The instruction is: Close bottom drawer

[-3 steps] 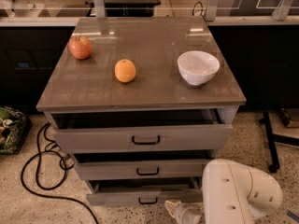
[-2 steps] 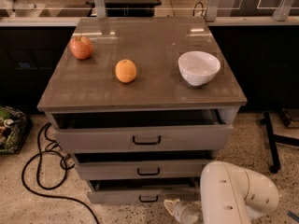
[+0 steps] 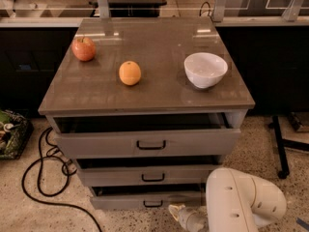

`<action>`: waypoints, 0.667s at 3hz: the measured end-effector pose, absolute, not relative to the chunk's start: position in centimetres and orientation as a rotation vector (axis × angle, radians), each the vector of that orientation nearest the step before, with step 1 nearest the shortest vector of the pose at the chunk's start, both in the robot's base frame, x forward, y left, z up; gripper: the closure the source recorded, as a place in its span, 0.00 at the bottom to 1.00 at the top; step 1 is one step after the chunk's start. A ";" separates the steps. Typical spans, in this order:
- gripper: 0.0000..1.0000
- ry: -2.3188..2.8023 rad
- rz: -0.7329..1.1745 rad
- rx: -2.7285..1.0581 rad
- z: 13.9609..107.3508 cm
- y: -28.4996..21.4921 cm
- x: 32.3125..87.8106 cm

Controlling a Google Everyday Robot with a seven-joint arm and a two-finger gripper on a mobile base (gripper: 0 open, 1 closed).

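Camera view: end effector [image 3: 177,212] beside drawer [image 3: 120,200]

The gripper [image 3: 179,215] hangs low, just in front of the bottom drawer [image 3: 140,200], right of its handle [image 3: 152,204]. The arm [image 3: 241,202] blocks the drawer's right side. A cable [image 3: 22,178] lies left of it; the front left is free.
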State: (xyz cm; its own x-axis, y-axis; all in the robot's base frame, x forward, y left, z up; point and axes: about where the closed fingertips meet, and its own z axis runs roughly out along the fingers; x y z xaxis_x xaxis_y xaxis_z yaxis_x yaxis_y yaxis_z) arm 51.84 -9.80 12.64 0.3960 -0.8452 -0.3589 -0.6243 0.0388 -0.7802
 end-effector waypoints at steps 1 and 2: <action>1.00 1.311 -0.280 -1.667 12.6 -9.8 51.7; 0.85 1.309 -0.280 -1.667 12.7 -9.7 51.8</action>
